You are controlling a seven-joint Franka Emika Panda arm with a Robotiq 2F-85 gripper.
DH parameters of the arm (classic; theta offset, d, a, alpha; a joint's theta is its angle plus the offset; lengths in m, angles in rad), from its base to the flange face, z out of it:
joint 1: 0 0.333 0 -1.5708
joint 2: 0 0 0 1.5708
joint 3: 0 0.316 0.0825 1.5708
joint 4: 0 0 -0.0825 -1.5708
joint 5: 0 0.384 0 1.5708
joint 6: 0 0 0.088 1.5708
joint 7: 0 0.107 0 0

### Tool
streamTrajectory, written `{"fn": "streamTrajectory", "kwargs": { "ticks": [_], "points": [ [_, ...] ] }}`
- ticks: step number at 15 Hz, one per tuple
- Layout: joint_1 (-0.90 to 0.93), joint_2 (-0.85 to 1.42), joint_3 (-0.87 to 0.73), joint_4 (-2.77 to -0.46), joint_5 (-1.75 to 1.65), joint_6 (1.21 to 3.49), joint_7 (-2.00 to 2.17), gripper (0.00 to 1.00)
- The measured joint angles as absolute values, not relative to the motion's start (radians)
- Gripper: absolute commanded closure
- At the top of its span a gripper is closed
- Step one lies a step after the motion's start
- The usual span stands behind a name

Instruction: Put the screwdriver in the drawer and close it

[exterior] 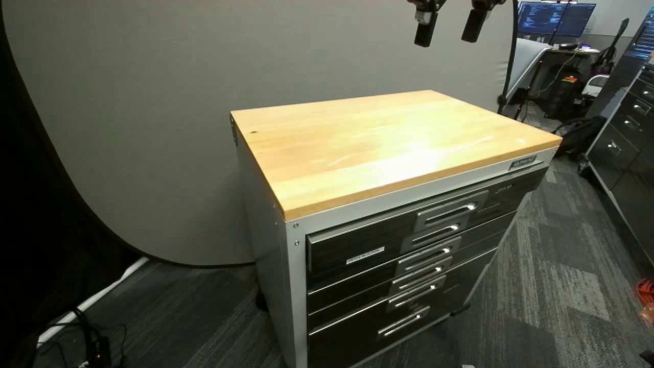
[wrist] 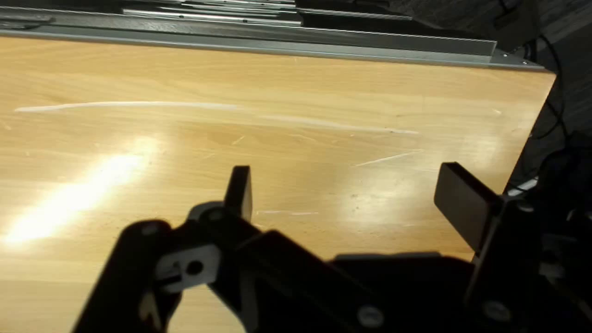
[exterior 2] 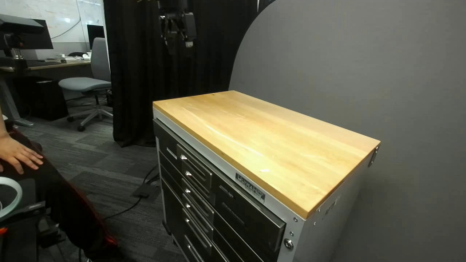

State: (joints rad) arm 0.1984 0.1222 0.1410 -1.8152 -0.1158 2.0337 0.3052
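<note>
The drawer [exterior: 378,230] is the uppermost, wide dark grey one in the cabinet; it also shows in an exterior view [exterior 2: 255,218]. Its front stands slightly proud of the cabinet frame, and no inside shows, so it is shut or nearly shut. In the wrist view the drawer's edge [wrist: 370,39] runs along the top. My gripper [exterior: 449,35] hangs high above the cabinet's wooden top, well apart from the drawer; it also shows in an exterior view [exterior 2: 179,40]. In the wrist view the gripper [wrist: 346,185] is wide open with nothing between its fingers. The screwdriver is hidden or out of view.
The light wooden top [exterior: 357,138] has scratches and glare. Several lower drawers with silver handles [exterior: 409,322] sit below. A grey backdrop [exterior 2: 364,72] and a black curtain [exterior 2: 138,72] stand behind. A person's hand [exterior 2: 22,156] rests at the left edge in an exterior view.
</note>
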Motion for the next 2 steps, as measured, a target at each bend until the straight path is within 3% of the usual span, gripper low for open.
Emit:
{"fn": "streamTrajectory", "kwargs": {
  "ticks": [2],
  "points": [
    [0.199, 0.131, 0.142, -1.808, -0.116, 2.033, 0.304, 0.0]
  ]
}}
